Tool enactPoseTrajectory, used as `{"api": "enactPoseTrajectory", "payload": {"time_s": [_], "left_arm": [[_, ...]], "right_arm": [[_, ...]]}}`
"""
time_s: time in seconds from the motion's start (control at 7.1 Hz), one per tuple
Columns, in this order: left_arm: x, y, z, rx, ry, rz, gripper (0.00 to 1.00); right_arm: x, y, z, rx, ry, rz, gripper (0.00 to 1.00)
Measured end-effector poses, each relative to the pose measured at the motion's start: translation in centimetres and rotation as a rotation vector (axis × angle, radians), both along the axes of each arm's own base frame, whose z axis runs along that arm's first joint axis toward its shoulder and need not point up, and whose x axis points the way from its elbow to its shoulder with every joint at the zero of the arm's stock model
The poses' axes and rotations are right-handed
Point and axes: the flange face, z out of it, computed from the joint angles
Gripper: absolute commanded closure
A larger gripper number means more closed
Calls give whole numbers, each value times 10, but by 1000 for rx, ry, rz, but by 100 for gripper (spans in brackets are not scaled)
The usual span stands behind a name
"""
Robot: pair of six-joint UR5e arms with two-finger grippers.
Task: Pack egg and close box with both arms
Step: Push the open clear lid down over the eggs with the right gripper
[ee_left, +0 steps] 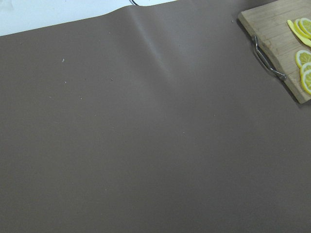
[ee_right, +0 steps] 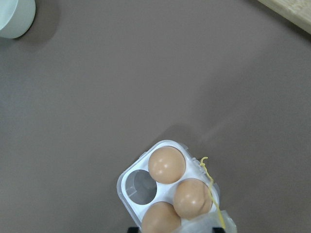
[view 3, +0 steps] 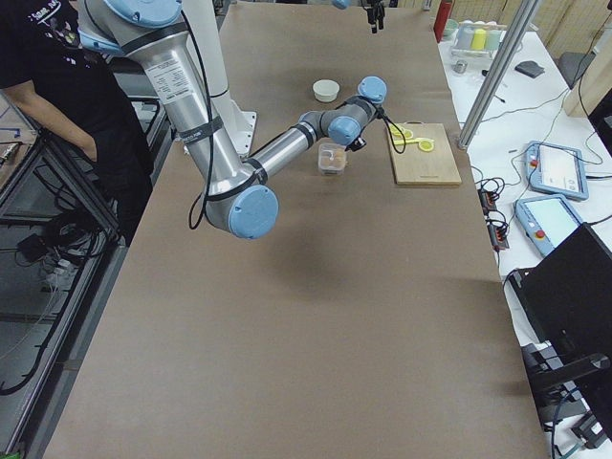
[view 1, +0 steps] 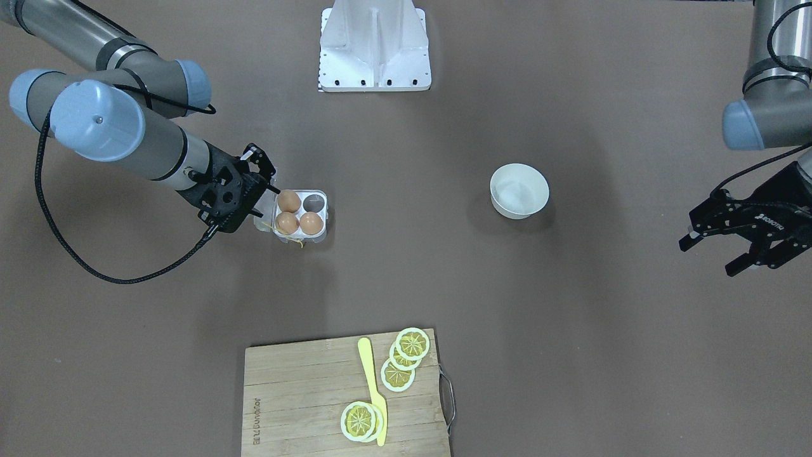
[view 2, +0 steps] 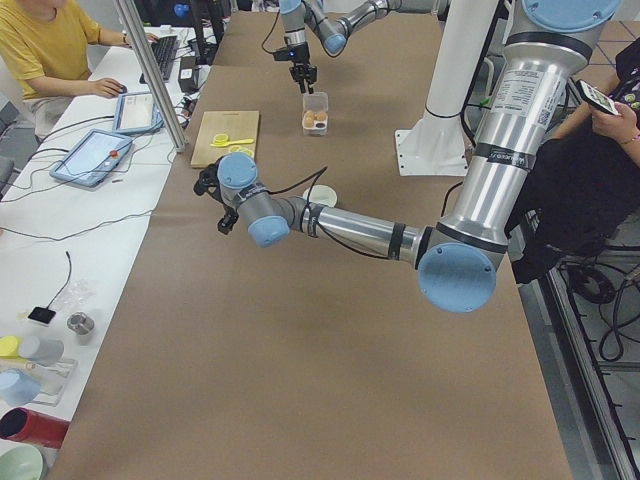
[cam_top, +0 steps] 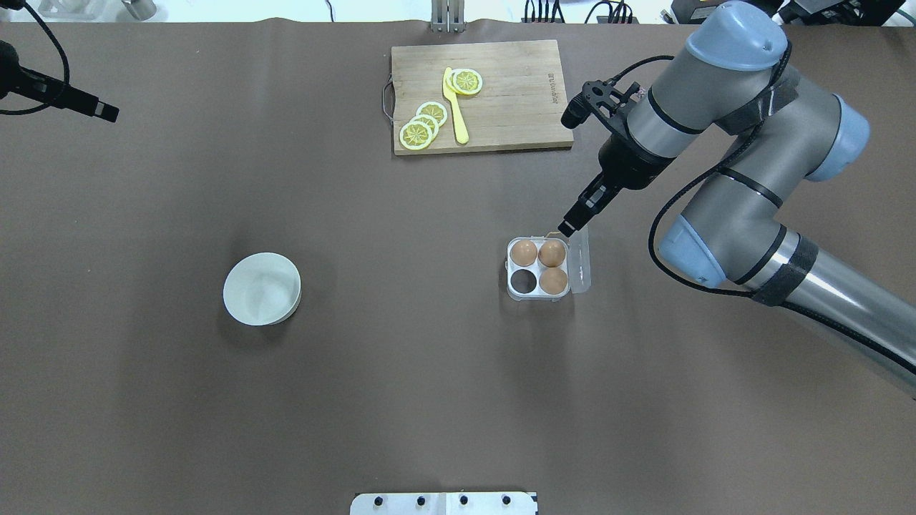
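Note:
The box is a small white four-cell carton right of the table's middle. It holds three brown eggs that look alike; I cannot tell which is the task's egg. One cell is empty. The clear lid is open, raised along the tray's right side. My right gripper is half open, its tip at the lid's far corner; I cannot tell whether it holds the lid. In the front view it is beside the carton. My left gripper is open and empty, far off.
A white bowl stands empty on the left half. A wooden cutting board with lemon slices and a yellow knife lies at the far edge. The white metal stand is at the robot's side.

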Motion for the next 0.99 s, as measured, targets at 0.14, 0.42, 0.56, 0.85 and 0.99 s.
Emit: {"api": "enactPoseTrajectory", "payload": {"time_s": [0.14, 0.42, 0.56, 0.85, 0.99], "left_arm": [[0, 0, 0, 0, 0, 0, 9], [1, 0, 0, -1, 0, 1, 9], [1, 0, 1, -2, 0, 1, 9], [2, 1, 1, -1, -1, 2, 9], [3, 1, 0, -1, -1, 4, 9]], "right_arm": [[-2, 1, -3, -4, 0, -2, 33], [7, -6, -12, -16, -4, 9, 34], [20, -14, -15, -25, -11, 22, 35], [52, -30, -8, -67, -10, 52, 51], [67, -35, 6, -90, 2, 72, 52]]}}
